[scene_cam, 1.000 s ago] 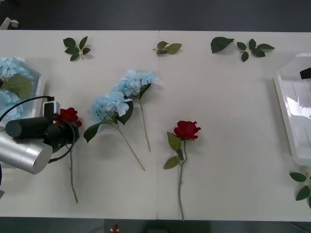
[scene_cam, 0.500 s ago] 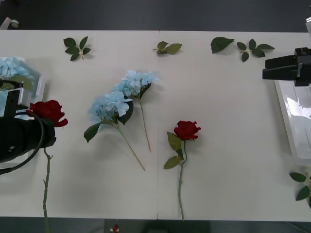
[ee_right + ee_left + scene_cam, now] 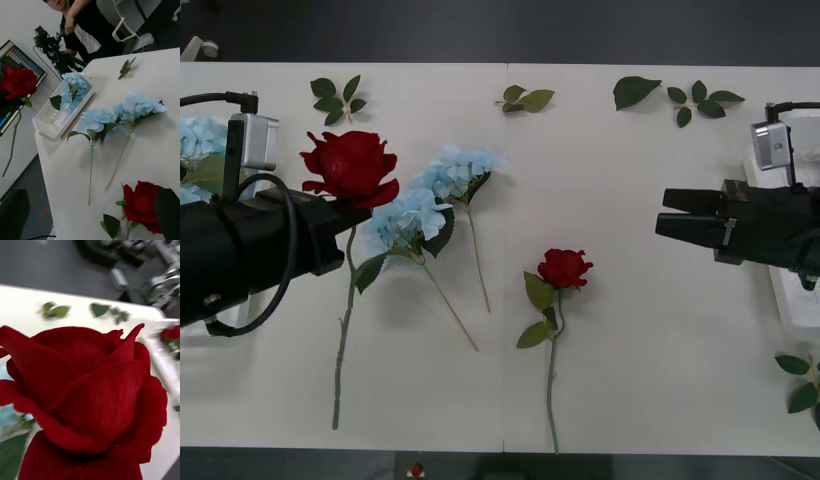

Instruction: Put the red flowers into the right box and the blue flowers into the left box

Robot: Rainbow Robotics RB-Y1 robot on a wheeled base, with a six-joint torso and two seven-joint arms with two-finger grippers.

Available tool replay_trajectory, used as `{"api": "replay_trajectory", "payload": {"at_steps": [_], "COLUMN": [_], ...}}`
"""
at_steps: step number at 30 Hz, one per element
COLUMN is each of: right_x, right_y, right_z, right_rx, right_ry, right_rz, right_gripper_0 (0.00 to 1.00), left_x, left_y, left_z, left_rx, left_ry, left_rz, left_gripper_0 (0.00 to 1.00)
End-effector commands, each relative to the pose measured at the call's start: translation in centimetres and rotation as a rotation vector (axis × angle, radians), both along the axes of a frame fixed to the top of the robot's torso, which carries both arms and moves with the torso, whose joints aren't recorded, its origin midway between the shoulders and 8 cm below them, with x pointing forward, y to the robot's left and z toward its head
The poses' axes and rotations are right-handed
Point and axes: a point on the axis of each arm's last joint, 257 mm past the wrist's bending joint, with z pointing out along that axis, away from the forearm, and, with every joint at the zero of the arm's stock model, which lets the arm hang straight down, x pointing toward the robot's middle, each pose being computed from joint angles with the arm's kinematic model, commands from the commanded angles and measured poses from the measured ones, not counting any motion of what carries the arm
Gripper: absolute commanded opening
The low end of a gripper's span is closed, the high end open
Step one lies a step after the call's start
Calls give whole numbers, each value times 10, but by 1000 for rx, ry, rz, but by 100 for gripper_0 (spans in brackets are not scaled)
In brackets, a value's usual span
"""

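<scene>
Red rose [image 3: 350,165] in left end effector [image 3: 340,215]

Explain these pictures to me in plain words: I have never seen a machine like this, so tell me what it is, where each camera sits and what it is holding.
This is a two-armed robot sorting artificial flowers on a white table. One picture looks down from above the arms; the other two come from cameras on each wrist. The left gripper holds a red rose lifted off the table; that bloom looms large in the left wrist view. The right gripper, empty and open, reaches out from the table's right side. On the table lie two blue flowers, another red rose and loose leaf sprigs. The left box already holds blue flowers; the right box sits at the right edge.
</scene>
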Motion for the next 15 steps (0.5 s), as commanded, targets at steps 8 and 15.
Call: {"api": "replay_trajectory", "payload": {"at_steps": [8, 15], "right_x": [-58, -84], "right_y": [68, 97], "right_z": [3, -19], "right_rx": [140, 138], "right_ry": [-125, -116], "right_rz": [105, 140], "right_gripper_0": [97, 97], "left_x": [-26, -17], "left_y": [-62, -91], "left_z": [23, 17], "left_rx": [-239, -281], "left_ry": [-121, -203], "left_rz": [-263, -305], "left_gripper_0": [0, 0]}}
